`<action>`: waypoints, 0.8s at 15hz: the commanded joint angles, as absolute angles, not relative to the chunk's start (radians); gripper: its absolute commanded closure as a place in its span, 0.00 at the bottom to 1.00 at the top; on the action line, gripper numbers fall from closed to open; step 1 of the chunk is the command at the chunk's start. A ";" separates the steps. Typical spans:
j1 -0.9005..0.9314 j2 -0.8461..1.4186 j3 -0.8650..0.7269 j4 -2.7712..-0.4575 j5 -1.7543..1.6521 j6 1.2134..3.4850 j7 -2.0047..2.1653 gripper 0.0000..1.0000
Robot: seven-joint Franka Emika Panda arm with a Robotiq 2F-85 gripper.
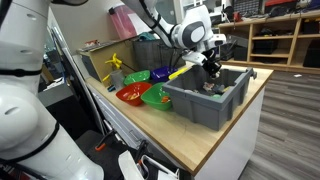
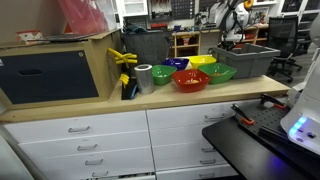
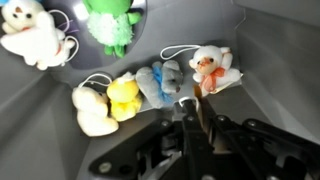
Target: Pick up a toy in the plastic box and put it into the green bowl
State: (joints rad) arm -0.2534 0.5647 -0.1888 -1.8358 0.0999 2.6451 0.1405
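The grey plastic box (image 1: 222, 108) stands at the counter's end in both exterior views (image 2: 250, 64). My gripper (image 1: 210, 72) reaches down into it. In the wrist view the box floor (image 3: 260, 40) holds several plush toys: a white one (image 3: 30, 35), a green one (image 3: 110, 22), a cream one (image 3: 95, 112), a yellow one (image 3: 124, 97), a blue-grey one (image 3: 160, 82) and a white-and-orange bear (image 3: 212, 68). My gripper (image 3: 195, 125) is shut, with an orange thing pinched between its fingertips. The green bowl (image 1: 155, 97) sits beside the box (image 2: 218, 72).
A red bowl (image 1: 130, 94), a blue bowl (image 1: 160, 74), a yellow bowl (image 2: 203, 61) and a second green bowl (image 1: 137, 76) cluster next to the box. A silver cup (image 2: 144, 77) and yellow objects (image 2: 124, 62) stand further along. A cardboard box (image 2: 55, 65) sits on the counter.
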 commanded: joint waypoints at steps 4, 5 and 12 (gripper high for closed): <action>-0.198 0.354 -0.234 -1.981 0.019 2.548 0.156 0.97; -0.194 0.330 -0.233 -1.992 0.012 2.531 0.156 0.97; -0.127 0.199 -0.209 -2.045 -0.057 2.441 0.203 0.97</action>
State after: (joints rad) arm -0.1578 0.2703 -0.2165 -1.9971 -0.0190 2.4739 0.1634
